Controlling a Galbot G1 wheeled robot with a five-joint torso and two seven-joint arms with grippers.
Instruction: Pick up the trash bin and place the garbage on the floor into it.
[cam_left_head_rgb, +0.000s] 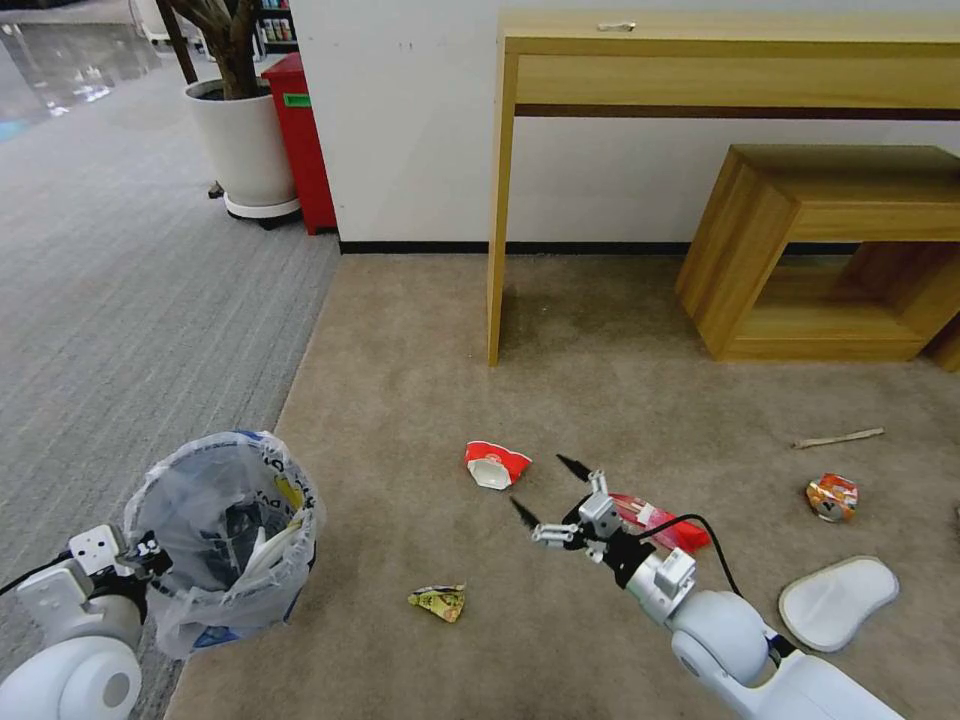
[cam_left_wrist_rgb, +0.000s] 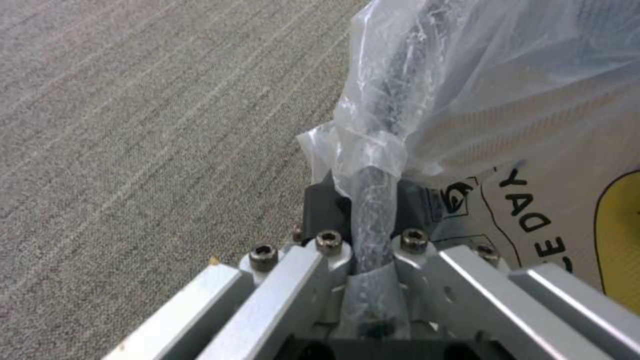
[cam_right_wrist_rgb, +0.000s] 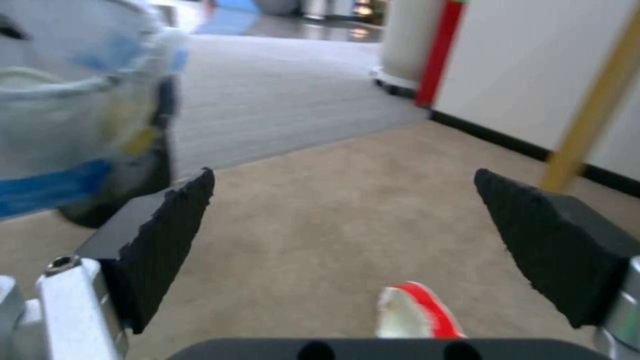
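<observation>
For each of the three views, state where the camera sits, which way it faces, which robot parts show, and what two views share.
Head view: high, facing down at the carpet; both arms show, left gripper and open right gripper.
Left wrist view: on the left arm, facing the trash bin rim clamped by its fingers.
Right wrist view: low on the right arm, facing forward between open pads.
Shared: red paper cup.

The trash bin (cam_right_wrist_rgb: 80, 125) is blurred and cut off at the right wrist view's edge; the bag hides the left gripper's (cam_left_head_rgb: 150, 550) fingertips. The red paper cup (cam_right_wrist_rgb: 417, 312) is half hidden.
</observation>
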